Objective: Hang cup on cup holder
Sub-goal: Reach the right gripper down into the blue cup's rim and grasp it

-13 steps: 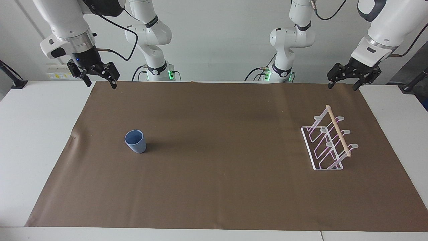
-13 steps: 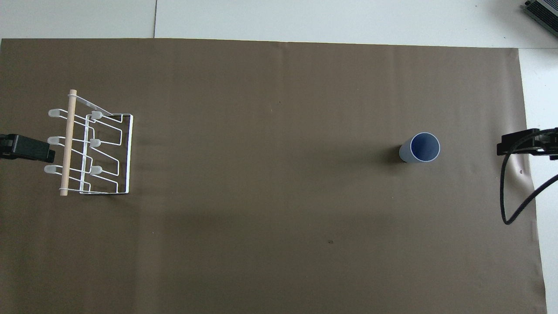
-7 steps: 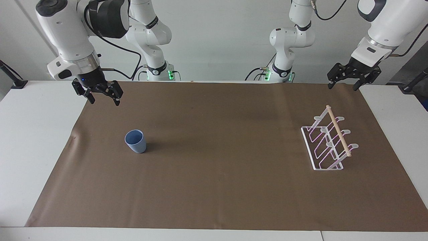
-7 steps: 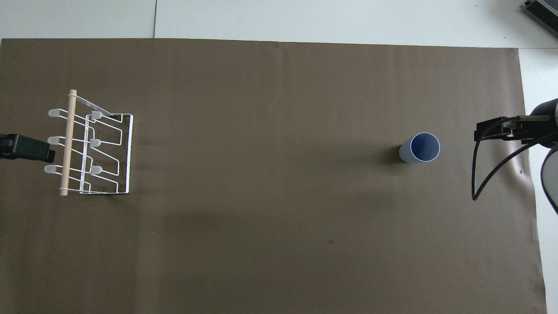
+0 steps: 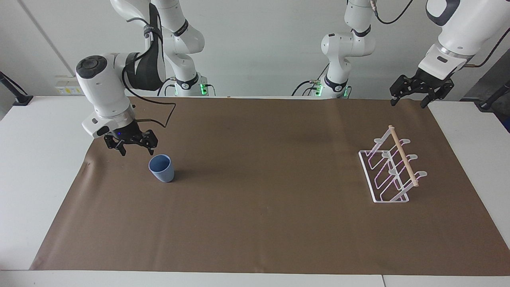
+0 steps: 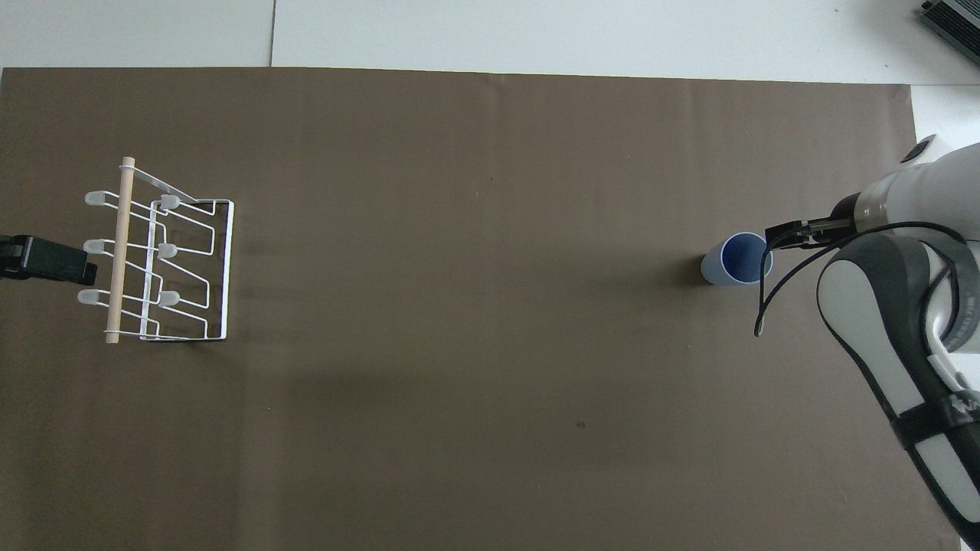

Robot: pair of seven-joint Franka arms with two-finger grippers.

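The light-blue cup [image 5: 161,168] stands upright on the brown mat toward the right arm's end; in the overhead view [image 6: 736,259] its mouth faces up. My right gripper [image 5: 137,151] is open and is still higher than the cup, coming down near it, not touching it; its tip shows in the overhead view [image 6: 781,236] at the cup's rim. The white wire cup holder [image 5: 392,171] with its wooden dowel stands toward the left arm's end, also in the overhead view [image 6: 157,260]. My left gripper [image 5: 408,104] waits open, raised over the mat's edge, and shows in the overhead view [image 6: 46,260].
The brown mat [image 5: 259,223] covers most of the white table [image 5: 36,167]. A black cable [image 6: 769,302] loops from the right arm's wrist beside the cup. A grey device [image 6: 953,19] lies at the table's corner farthest from the robots.
My right arm has come down and swung in from the mat's edge toward the cup. The cup, the holder and the left arm have not moved.
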